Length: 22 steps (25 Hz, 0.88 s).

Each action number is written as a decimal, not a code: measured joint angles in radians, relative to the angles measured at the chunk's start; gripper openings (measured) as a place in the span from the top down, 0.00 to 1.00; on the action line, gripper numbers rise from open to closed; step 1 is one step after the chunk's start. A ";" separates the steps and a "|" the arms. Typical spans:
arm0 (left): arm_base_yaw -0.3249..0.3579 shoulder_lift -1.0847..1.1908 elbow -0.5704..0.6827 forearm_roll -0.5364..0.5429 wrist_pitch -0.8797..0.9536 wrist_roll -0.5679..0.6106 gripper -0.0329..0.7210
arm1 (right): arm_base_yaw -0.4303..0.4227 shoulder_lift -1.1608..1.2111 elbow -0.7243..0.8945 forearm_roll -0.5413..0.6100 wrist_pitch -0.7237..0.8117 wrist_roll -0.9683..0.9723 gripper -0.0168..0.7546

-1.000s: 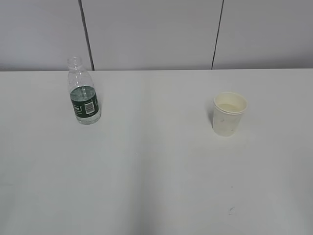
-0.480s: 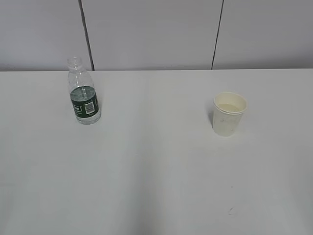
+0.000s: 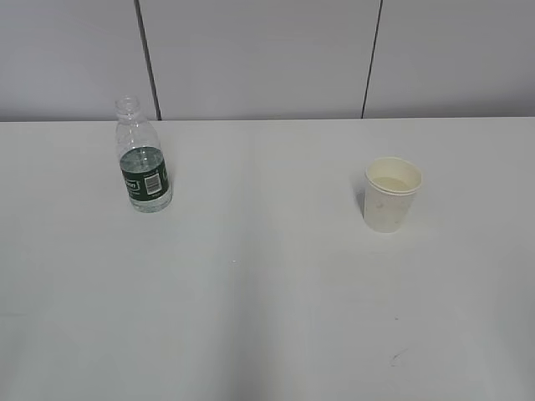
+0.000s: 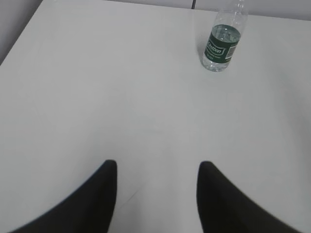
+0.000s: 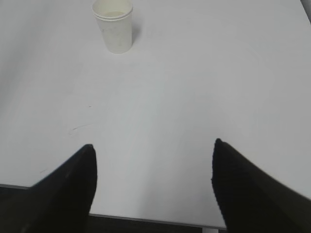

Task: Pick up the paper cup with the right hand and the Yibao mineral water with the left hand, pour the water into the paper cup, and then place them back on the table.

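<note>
The Yibao mineral water [image 3: 143,159], a clear capless bottle with a dark green label, stands upright on the white table [image 3: 267,276] at the left. It also shows far ahead in the left wrist view as the bottle [image 4: 223,39]. The white paper cup [image 3: 391,194] stands upright at the right, with pale liquid inside; in the right wrist view the cup [image 5: 113,25] is far ahead. My left gripper [image 4: 158,165] is open over bare table, well short of the bottle. My right gripper [image 5: 153,145] is open wide near the table's front edge. Neither arm appears in the exterior view.
A grey panelled wall [image 3: 267,58] runs behind the table. The table's front edge [image 5: 146,218] lies just under my right gripper. A faint scratch mark [image 3: 394,359] sits on the tabletop near the front right.
</note>
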 joint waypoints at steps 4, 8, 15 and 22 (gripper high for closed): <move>0.000 0.000 0.000 0.000 0.000 0.000 0.50 | 0.000 0.000 0.000 0.000 0.000 0.000 0.23; 0.000 0.000 0.000 0.000 0.000 0.000 0.50 | 0.000 0.000 0.000 0.000 0.000 0.000 0.23; 0.000 0.000 0.000 0.000 0.000 0.000 0.50 | 0.000 0.000 0.000 0.000 0.000 0.000 0.23; 0.000 0.000 0.000 0.000 0.000 0.000 0.50 | 0.000 0.000 0.000 0.000 0.000 0.000 0.23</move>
